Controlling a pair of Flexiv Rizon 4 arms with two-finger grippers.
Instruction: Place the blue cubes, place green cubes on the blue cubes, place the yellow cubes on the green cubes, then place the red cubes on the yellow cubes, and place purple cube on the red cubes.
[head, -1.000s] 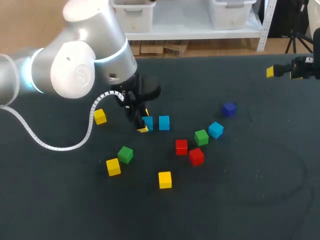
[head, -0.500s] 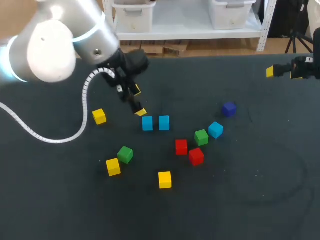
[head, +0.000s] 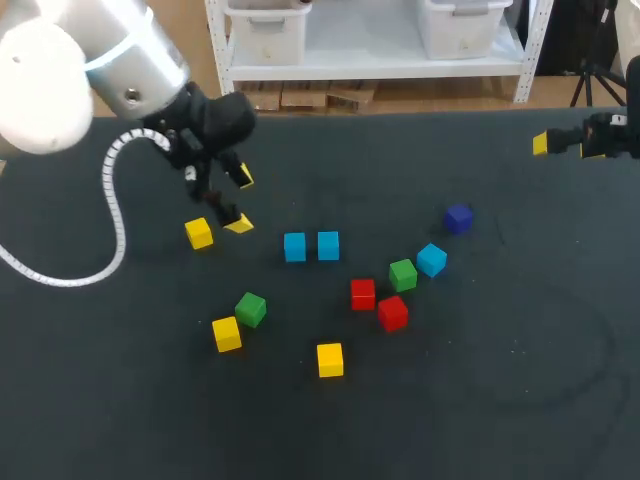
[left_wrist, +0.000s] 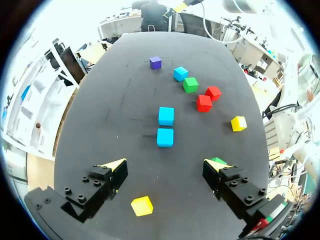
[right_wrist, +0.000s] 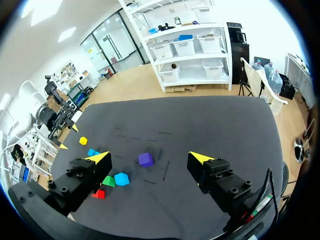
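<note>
We see a blue cube (head: 294, 247) just beside a second blue cube (head: 328, 245), mid-table.
Our left gripper (head: 240, 200) hangs near a yellow cube (head: 199, 233), fingers spread and holding nothing. Our right gripper (head: 566, 146) is also spread and empty, well apart toward the table's right side.

left hand (head: 238, 200) withdrew from blue cubes (head: 311, 246)
</note>
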